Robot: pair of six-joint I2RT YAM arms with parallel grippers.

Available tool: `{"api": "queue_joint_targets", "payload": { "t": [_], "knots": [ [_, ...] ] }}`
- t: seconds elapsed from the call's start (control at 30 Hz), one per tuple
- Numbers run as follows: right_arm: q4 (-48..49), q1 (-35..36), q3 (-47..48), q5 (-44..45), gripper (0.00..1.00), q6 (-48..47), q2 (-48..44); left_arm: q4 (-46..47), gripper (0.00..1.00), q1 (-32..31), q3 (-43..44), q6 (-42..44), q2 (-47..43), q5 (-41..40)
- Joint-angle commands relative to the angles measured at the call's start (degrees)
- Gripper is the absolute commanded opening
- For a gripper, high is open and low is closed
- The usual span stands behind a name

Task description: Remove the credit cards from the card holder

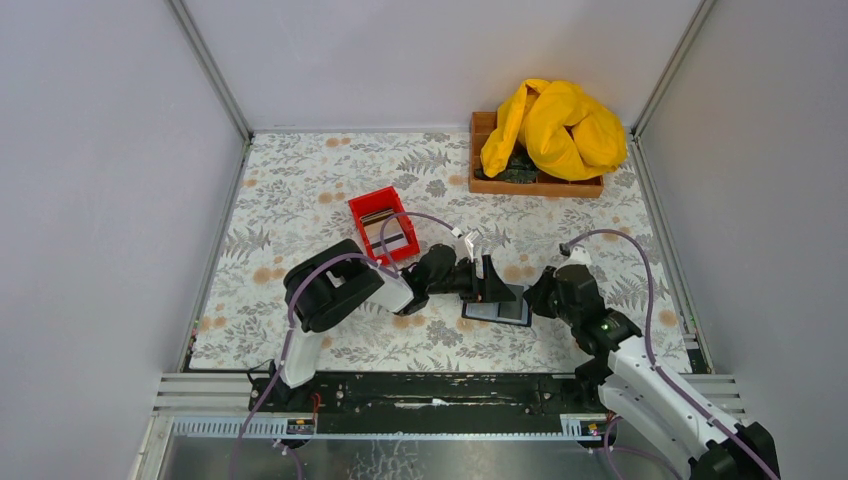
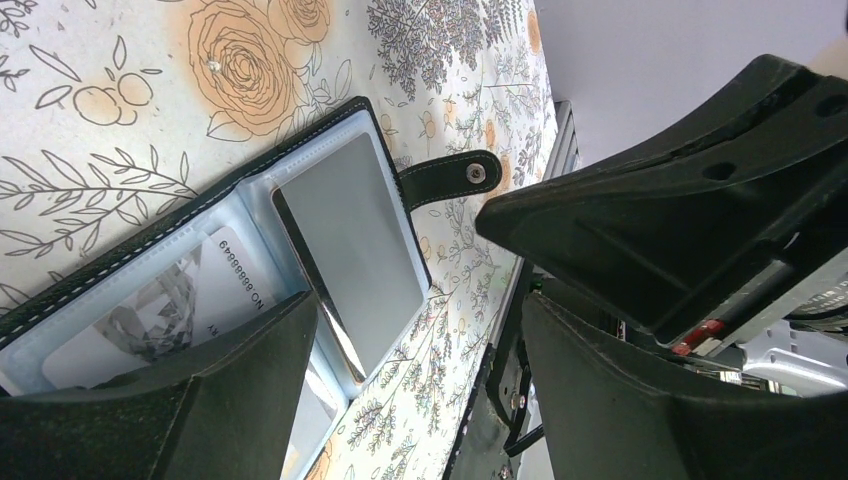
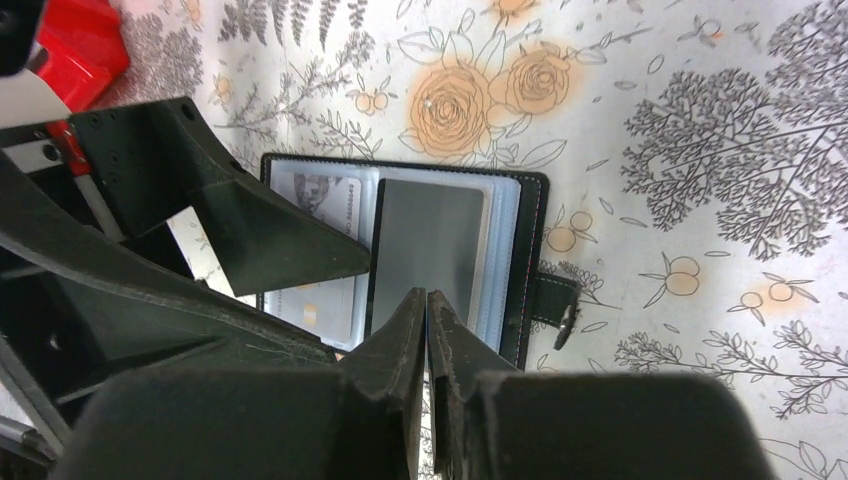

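The card holder (image 1: pixel 497 310) lies open on the flowered cloth, black outside (image 3: pixel 533 230) with pale blue sleeves and a snap strap (image 2: pixel 450 180). A grey credit card (image 3: pixel 430 240) (image 2: pixel 355 240) fills its strap-side half. A white printed card (image 2: pixel 170 310) sits in the other half's sleeve. My left gripper (image 1: pixel 490 278) (image 2: pixel 415 320) stands open over the holder, one finger (image 3: pixel 300 250) above the white-card half. My right gripper (image 3: pixel 428 295) (image 1: pixel 533 300) is shut, its tips at the grey card's near edge. No card shows between them.
A small red bin (image 1: pixel 383 225) with cards in it stands just left of and behind the left arm. A wooden tray (image 1: pixel 540 187) under a yellow cloth (image 1: pixel 555 125) sits at the back right. The table's metal front rail runs close by the holder.
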Motion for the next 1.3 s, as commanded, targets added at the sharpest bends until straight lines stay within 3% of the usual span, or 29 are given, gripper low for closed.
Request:
{"api": "queue_joint_targets", "payload": {
  "t": [0.0,0.07,0.17,0.27,1.0,1.27],
  "knots": [
    [0.52,-0.03,0.58,-1.52,0.1,-0.49,1.28,2.32,0.82,-0.14,-0.26,0.45,0.52,1.01],
    [0.52,-0.06,0.03,-1.01,0.13,-0.21,1.27,2.29,0.82,-0.11,-0.26,0.45,0.65,1.09],
    [0.32,-0.08,-0.3,-0.35,0.36,-0.1,0.93,1.75,0.82,-0.13,0.1,0.36,0.97,1.06],
    [0.42,-0.08,-0.4,0.19,0.41,0.28,0.99,0.17,0.81,-0.21,0.87,0.45,1.4,0.55],
    [5.24,-0.08,-3.0,0.4,0.45,3.21,9.87,-8.95,0.8,-2.13,5.7,1.51,4.05,-1.25],
    [5.43,-0.1,-2.94,-0.89,0.43,2.61,4.16,-10.35,0.79,-2.2,6.18,2.11,4.27,-1.4]
  ]
}}
